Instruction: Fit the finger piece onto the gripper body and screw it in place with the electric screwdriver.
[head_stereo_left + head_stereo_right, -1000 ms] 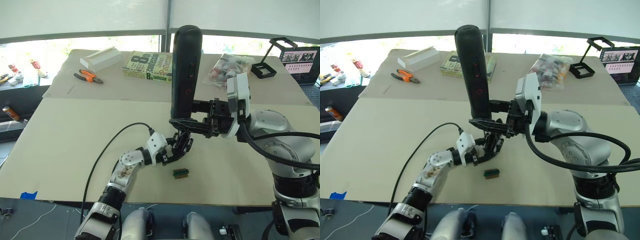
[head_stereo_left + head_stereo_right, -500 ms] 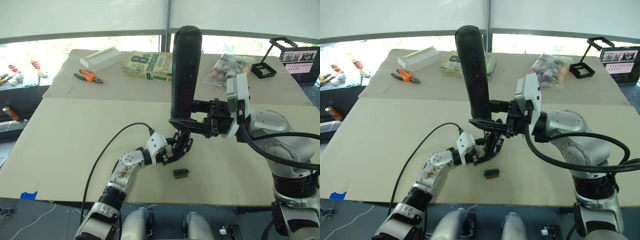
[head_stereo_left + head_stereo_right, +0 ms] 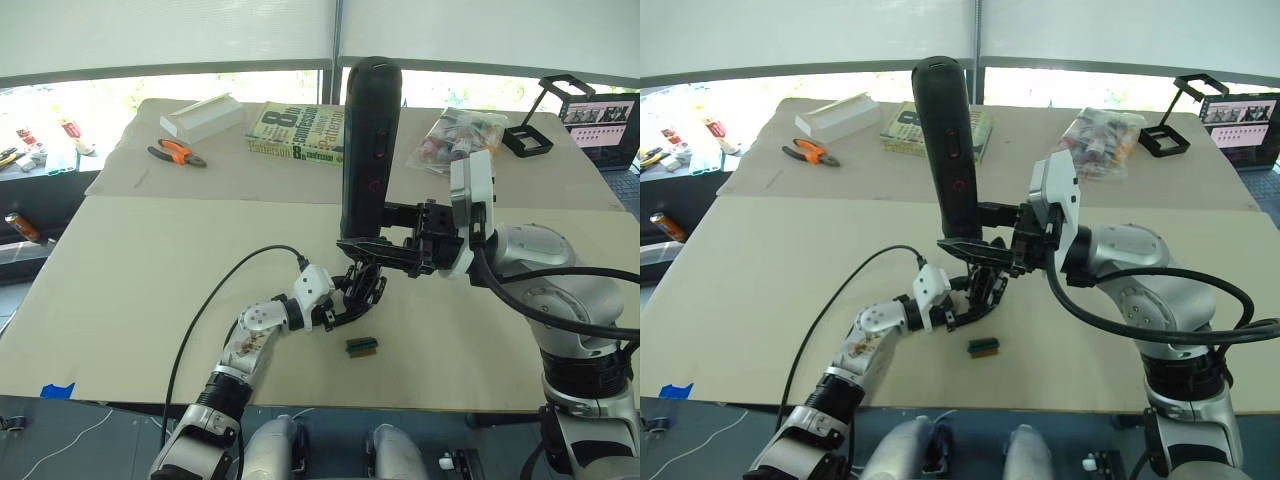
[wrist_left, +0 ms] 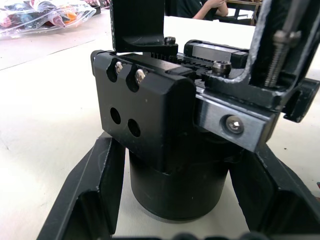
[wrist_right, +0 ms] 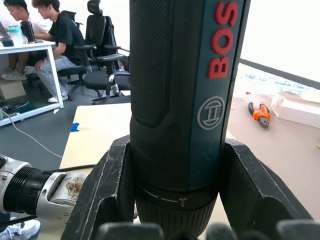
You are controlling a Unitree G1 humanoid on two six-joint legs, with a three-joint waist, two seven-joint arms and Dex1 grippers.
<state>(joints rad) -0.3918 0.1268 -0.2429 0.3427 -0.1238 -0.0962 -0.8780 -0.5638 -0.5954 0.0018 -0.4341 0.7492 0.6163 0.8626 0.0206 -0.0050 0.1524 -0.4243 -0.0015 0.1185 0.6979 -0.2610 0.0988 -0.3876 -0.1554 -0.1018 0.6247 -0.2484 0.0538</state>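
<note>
Beige sheeting covers the worktop [image 3: 150,280], with bright windows beyond its far edge. We note the electric screwdriver [image 3: 368,140] held upright near the middle of the worktop, bit end down. The right pincer [image 3: 372,247] is closed around its lower barrel; in the right wrist view the two fingers [image 5: 107,185] press against either side of the barrel just above the collar. The bit itself we cannot make out.

Directly beneath the screwdriver sits the gripper body [image 3: 362,290], a black block resting on the worktop. The left pincer [image 3: 350,300] holds it: the left wrist view shows the round base of the block seated between the two fingers [image 4: 92,195], which flank it closely on both sides. Two silver screw heads and two empty holes show on the face of the block [image 4: 140,110]. We cannot tell whether the finger piece is in place on the body; no separate blade can be identified with certainty.

Just near and slightly right of the gripper body lies a small green block [image 3: 362,345], apart from both pincers.

Along the far part of the worktop we record:
- orange-handled pliers [image 3: 175,153] at far left;
- a white box [image 3: 203,116] beside them;
- a book [image 3: 298,133] behind the screwdriver;
- a clear bag of small items [image 3: 455,135] to the right;
- a black stand [image 3: 528,138] at far right.

People sit at a desk in the background of the right wrist view.
</note>
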